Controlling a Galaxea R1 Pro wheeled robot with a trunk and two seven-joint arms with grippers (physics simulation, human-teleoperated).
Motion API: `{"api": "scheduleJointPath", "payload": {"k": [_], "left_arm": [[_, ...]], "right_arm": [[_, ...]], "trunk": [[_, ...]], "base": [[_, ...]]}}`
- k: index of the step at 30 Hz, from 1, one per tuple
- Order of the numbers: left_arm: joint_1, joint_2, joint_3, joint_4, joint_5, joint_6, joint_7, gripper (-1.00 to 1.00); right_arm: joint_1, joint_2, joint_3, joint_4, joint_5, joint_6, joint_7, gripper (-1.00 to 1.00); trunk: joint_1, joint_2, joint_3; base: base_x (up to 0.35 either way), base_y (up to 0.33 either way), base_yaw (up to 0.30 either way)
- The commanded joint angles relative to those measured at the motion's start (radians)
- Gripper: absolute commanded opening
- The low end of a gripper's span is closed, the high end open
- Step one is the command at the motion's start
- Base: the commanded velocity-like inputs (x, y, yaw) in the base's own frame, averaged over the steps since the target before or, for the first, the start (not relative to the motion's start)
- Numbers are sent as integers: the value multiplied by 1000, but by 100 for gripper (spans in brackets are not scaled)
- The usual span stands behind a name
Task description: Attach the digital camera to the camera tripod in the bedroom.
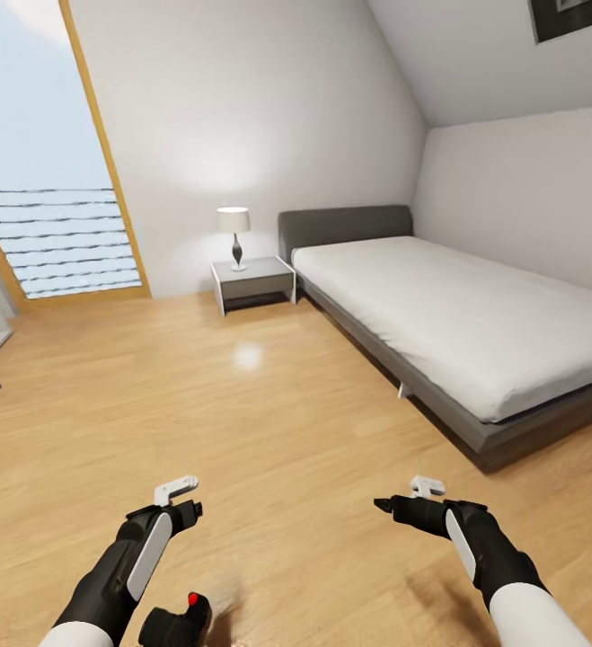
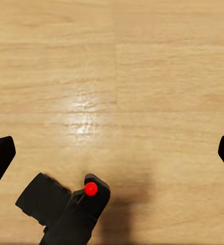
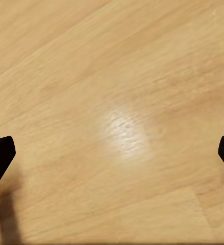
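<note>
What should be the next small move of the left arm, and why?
Probably lower the left pincer toward the digital camera. The camera lies on the wood floor just below that pincer, whose fingers stand wide apart with nothing between them.

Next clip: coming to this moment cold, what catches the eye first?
The grey-framed bed with its white mattress dominates the right side of the room, with a small nightstand and lamp by its head. Nearer, the digital camera lies on the wood floor just below the left gripper. The left gripper and the right gripper are both open and empty.
</note>
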Motion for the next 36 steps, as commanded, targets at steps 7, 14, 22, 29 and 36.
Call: {"api": "scheduleJointPath", "payload": {"k": [7,14,22,29,36], "left_arm": [[0,-3,1,-2,10,2,8,100],[0,-5,-1,-3,10,1,10,100],[0,-5,-1,-39,10,1,10,100],[0,-3,-3,-92,8,9,11,100],[0,-2,-4,-125,9,12,11,100]], "right_arm": [[-1,1,-3,-1,5,5,8,100],[-1,1,-4,-1,5,5,11,100],[-1,0,-8,-2,3,6,13,100],[-1,0,-10,-10,4,10,14,100],[-1,0,-7,-118,1,21,14,100]], "trunk": [[3,-2,-28],[6,-4,-55],[10,-6,-86],[13,-7,-113],[16,-9,-140]], "base": [[0,0,0],[0,0,0],[0,0,0],[0,0,0],[0,0,0]]}}
